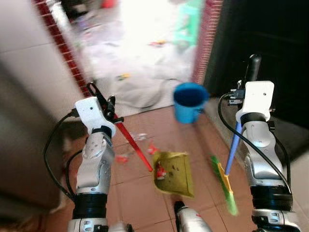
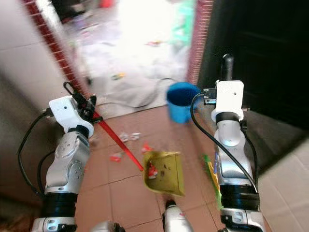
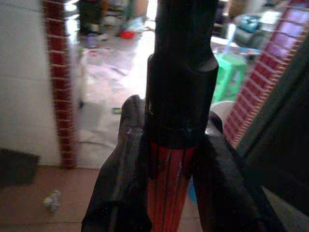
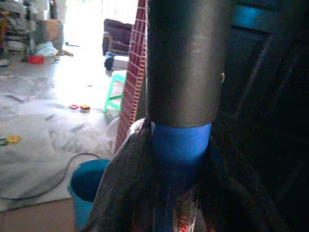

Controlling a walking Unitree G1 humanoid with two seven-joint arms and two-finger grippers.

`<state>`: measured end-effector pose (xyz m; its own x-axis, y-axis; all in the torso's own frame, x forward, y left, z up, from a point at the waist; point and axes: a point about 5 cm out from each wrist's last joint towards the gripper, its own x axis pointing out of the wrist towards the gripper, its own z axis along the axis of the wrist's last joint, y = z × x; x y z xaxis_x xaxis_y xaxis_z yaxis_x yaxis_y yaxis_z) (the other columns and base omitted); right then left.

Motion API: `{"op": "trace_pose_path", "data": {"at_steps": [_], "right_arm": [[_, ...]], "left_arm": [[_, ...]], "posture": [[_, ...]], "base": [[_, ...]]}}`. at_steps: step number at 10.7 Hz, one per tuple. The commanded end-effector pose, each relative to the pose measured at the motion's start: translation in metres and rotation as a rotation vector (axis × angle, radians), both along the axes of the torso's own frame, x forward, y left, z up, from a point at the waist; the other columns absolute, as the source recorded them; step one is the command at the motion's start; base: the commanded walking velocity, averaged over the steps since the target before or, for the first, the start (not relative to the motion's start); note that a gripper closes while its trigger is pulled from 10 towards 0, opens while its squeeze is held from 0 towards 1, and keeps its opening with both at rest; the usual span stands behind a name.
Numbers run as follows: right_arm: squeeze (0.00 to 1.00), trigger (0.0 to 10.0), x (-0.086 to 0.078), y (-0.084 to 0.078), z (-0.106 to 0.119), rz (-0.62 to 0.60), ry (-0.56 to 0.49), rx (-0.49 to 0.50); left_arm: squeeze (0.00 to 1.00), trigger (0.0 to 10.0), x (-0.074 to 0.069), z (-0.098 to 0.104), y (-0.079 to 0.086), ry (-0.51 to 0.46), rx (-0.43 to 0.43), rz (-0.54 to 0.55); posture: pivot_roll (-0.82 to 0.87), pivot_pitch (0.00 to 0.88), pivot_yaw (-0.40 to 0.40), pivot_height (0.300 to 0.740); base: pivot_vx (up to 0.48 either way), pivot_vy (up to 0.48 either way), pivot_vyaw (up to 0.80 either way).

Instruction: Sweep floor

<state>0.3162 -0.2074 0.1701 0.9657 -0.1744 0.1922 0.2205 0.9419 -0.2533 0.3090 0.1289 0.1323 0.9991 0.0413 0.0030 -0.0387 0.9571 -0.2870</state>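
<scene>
A yellow plastic dustpan with a long red handle is being held on the terracotta tiled floor by the left gripper, clamped round the handle. A blue-handled broom with green bristles is being gripped by the right gripper. Red scraps are lying in the pan, near a blue plastic bucket.

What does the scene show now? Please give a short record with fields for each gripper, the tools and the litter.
left gripper: shut on the red dustpan handle
right gripper: shut on the blue broom handle
yellow dustpan: on the tiled floor, red scrap inside
green broom bristles: right of the dustpan
litter: scraps left of the dustpan
blue bucket: by the doorway
</scene>
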Motion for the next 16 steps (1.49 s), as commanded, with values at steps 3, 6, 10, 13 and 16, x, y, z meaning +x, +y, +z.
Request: {"op": "trace_pose_path", "data": {"at_steps": [3, 6, 10, 13, 16], "right_arm": [[0.00, 10.0, 0.001, 0.028, -0.003, 0.163, -0.021, -0.006], [0.00, 10.0, 0.002, 0.052, -0.017, 0.277, 0.009, -0.010], [0.00, 10.0, 0.020, 0.029, -0.003, 0.310, -0.007, -0.118], [0.00, 10.0, 0.001, 0.036, -0.024, 0.256, 0.011, -0.089], [0.00, 10.0, -0.002, 0.037, -0.034, 0.216, 0.008, -0.009]], "left_arm": [[0.00, 10.0, -0.014, 0.001, 0.008, -0.060, 0.099, -0.022], [0.00, 10.0, -0.028, -0.006, 0.030, -0.049, 0.141, 0.047], [0.00, 10.0, -0.009, 0.003, 0.014, -0.083, 0.029, 0.043], [0.00, 10.0, -0.002, -0.015, 0.006, -0.012, 0.032, -0.008], [0.00, 10.0, 0.001, -0.018, 0.004, 0.004, 0.058, -0.047]], "posture": [[-0.10, 0.000, 0.036, 0.740], [-0.06, 0.000, -0.010, 0.740], [-0.12, 0.000, -0.061, 0.740], [-0.15, 0.000, 0.036, 0.740], [-0.13, 0.000, 0.090, 0.740]], "base": [[0.000, 0.000, 0.00], [0.000, 0.000, 0.00], [0.000, 0.000, 0.00], [0.000, 0.000, 0.00], [0.000, 0.000, 0.00]]}}
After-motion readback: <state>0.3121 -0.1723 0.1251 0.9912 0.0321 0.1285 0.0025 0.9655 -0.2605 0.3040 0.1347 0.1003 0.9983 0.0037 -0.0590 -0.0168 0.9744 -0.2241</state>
